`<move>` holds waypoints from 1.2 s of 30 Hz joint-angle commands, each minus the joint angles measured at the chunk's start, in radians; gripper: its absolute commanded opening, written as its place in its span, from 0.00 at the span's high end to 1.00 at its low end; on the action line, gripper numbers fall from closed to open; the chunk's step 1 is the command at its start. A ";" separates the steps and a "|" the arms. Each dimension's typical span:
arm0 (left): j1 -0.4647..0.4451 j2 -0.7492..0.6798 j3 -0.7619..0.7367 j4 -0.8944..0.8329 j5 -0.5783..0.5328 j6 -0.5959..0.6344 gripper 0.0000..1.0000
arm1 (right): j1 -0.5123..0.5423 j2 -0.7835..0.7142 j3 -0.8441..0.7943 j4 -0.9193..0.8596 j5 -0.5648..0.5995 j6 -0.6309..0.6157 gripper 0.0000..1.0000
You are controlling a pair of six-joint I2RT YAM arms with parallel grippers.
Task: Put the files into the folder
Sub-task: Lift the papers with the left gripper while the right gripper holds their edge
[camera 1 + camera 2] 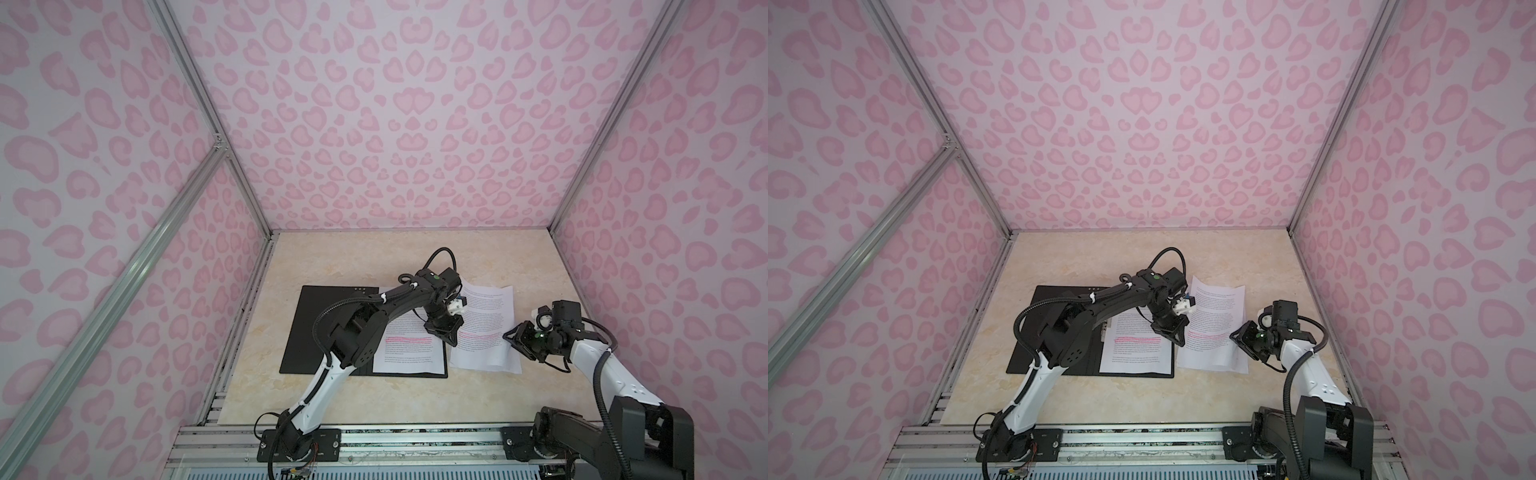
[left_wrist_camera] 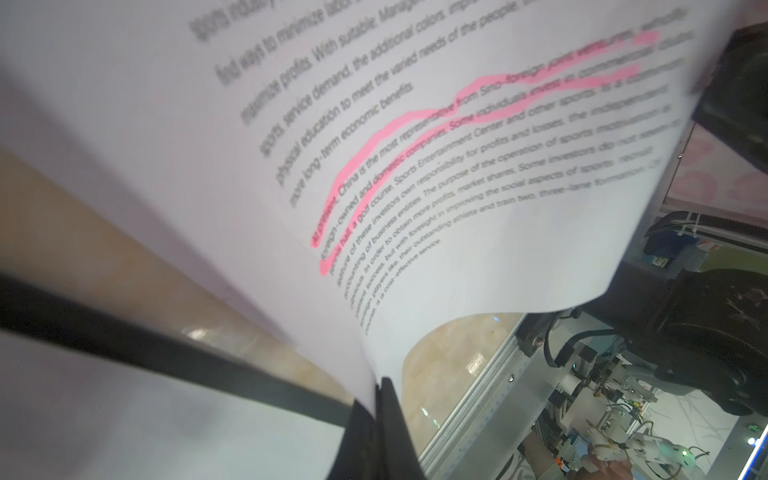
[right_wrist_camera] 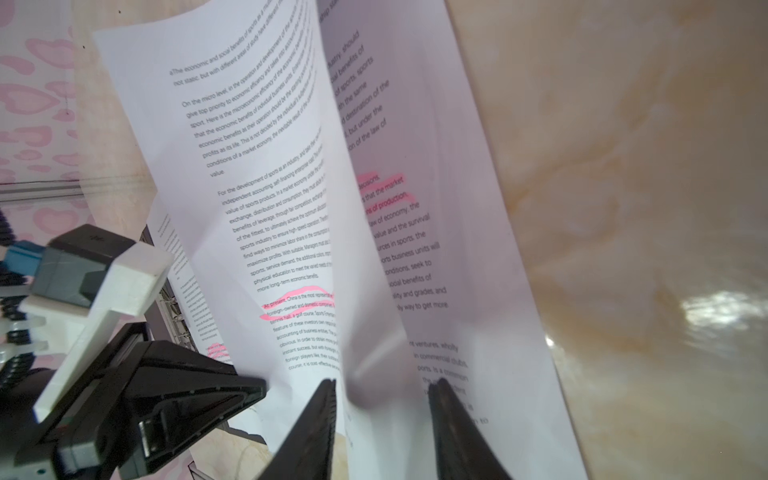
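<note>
Both top views: folder open, lower centre; files just right of it.
Left gripper: clamped on files' left edge.
Right gripper: jaws apart, straddling buckled files.
</note>
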 commanded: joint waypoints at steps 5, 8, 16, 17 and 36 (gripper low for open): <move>-0.002 -0.170 -0.116 0.032 -0.056 -0.027 0.96 | 0.007 -0.007 0.013 -0.007 -0.016 -0.006 0.61; -0.002 -0.261 -0.210 0.070 -0.084 -0.054 0.96 | 0.031 -0.011 0.024 -0.009 -0.016 -0.002 0.61; 0.040 -0.495 -0.482 0.173 -0.168 -0.128 0.96 | 0.117 0.003 0.059 0.014 0.005 0.039 0.61; 0.046 -0.513 -0.510 0.184 -0.171 -0.130 0.97 | 0.125 0.007 0.064 0.017 0.007 0.045 0.61; 0.223 -0.613 -0.802 0.301 -0.271 -0.163 0.97 | 0.195 0.078 0.095 0.058 0.028 0.076 0.61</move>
